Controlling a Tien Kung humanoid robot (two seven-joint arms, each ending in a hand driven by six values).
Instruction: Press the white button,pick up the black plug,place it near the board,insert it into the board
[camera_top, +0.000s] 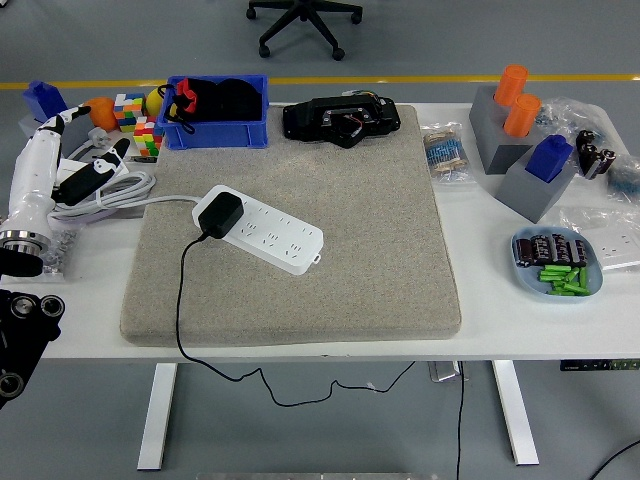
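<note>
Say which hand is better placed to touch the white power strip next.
Left, probably. The white-shelled left hand hangs open at the table's left edge, same side as the white power strip holding the black plug. No right hand is in view.

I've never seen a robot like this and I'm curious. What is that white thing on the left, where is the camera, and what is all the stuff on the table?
The white thing is the robot's left hand, with five fingers on a black arm. It is at the table's left edge, its fingers relaxed and holding nothing. The other hand is out of the picture. The camera sits high on the robot, like its eyes, looking down over the white table.

In the middle lies a grey mat. On it is a white power strip, the board, with a black plug already pushed into it; the plug's black cable hangs off the front edge. Behind are a blue bin and a black device. On the right stand grey blocks with orange pegs and a dish of green pieces.
</note>
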